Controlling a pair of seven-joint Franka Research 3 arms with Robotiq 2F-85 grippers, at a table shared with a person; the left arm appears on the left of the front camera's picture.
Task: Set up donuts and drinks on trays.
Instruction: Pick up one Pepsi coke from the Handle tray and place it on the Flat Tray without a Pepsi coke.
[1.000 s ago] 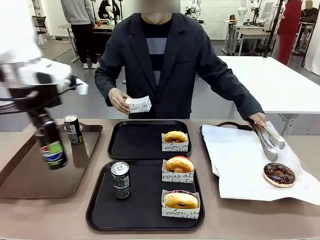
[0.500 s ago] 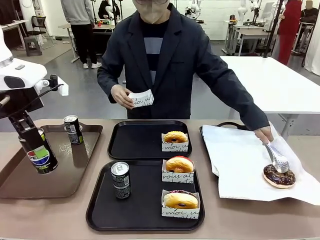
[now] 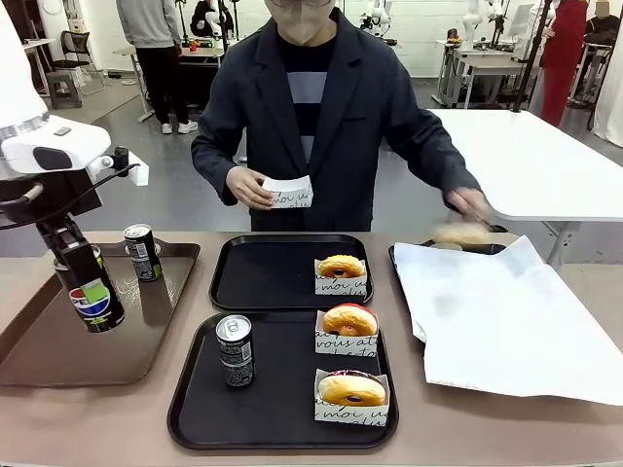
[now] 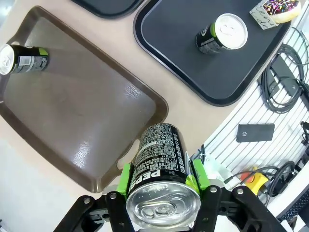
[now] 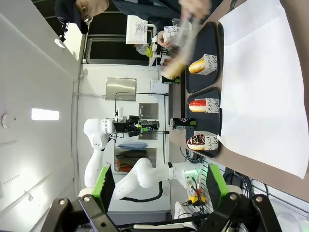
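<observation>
My left gripper [image 3: 86,282] is shut on a black Pepsi can [image 3: 94,298] and holds it upright well above the brown tray [image 3: 58,355]. In the left wrist view its green pads [image 4: 124,178] clamp that can [image 4: 159,166]. The near black tray [image 3: 282,413] holds a dark can [image 3: 235,350] and two sleeved donuts [image 3: 349,322] [image 3: 351,390]. The far black tray [image 3: 258,277] holds one sleeved donut [image 3: 342,268]. My right gripper [image 5: 160,187] stands open, with nothing between its fingers.
Another can [image 3: 142,252] stands at the back of the brown tray. The person holds a white paper sleeve [image 3: 290,192] in one hand; the other hand is a blur carrying a donut [image 3: 460,233] with tongs. White paper [image 3: 506,311] covers the right side.
My left gripper swung left with the Pepsi can, straightened it, then drifted slightly right over the brown tray. The person's tongs lifted the chocolate donut off the white paper.
</observation>
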